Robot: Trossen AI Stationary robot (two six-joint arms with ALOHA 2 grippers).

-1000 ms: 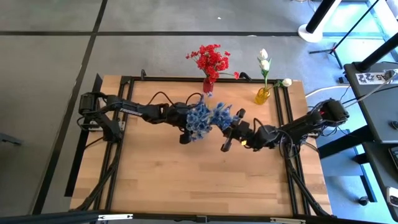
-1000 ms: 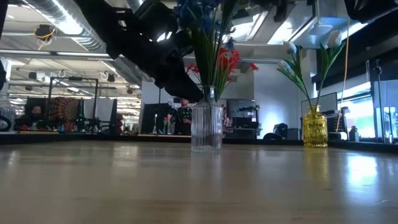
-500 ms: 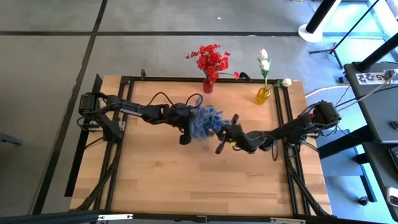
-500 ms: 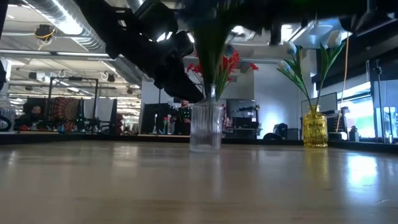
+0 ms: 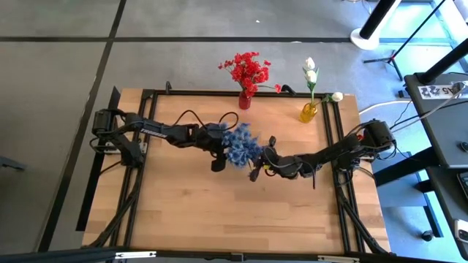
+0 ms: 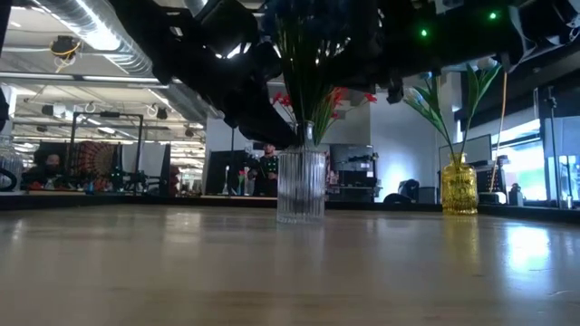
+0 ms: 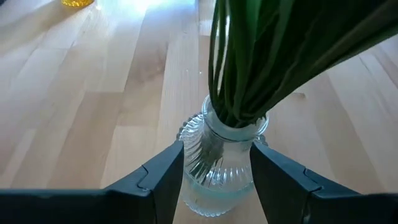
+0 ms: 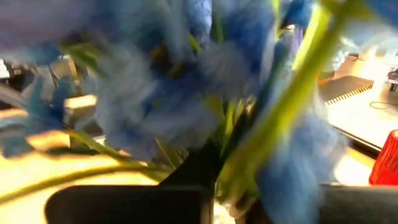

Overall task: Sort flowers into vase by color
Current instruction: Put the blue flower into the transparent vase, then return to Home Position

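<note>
A pale wooden table (image 5: 219, 212) lies under my arms, with an open workshop beyond its far edge, where a person stands in the distance.

Nearest to me, my left gripper (image 7: 214, 180) straddles the ribbed clear glass vase (image 7: 219, 163) at mid-table; its two fingers (image 7: 163, 177) sit either side of the glass body, close against it, bracing it rather than lifting. The vase holds a tight bundle of green stems (image 7: 249, 68). The blue flowers (image 5: 240, 145) bush out above it.

My right gripper (image 5: 259, 165) comes in from the right, just beside the blue heads. Its own camera is filled with blue fluff and one green stem crossing close by, and those fingers are closed on a stem.

I judge these stems light and springy, the blooms soft and easily crushed, so any hold belongs low on the stalk, below the bloom. The vase looks top-heavy and its glass slippery, hence the brace.

Farther back, the red flowers (image 5: 248, 69) stand in a small red vase (image 5: 245, 101) at the far edge, and the white flowers (image 5: 311, 73) in a yellow vase (image 5: 308, 112) to their right.
</note>
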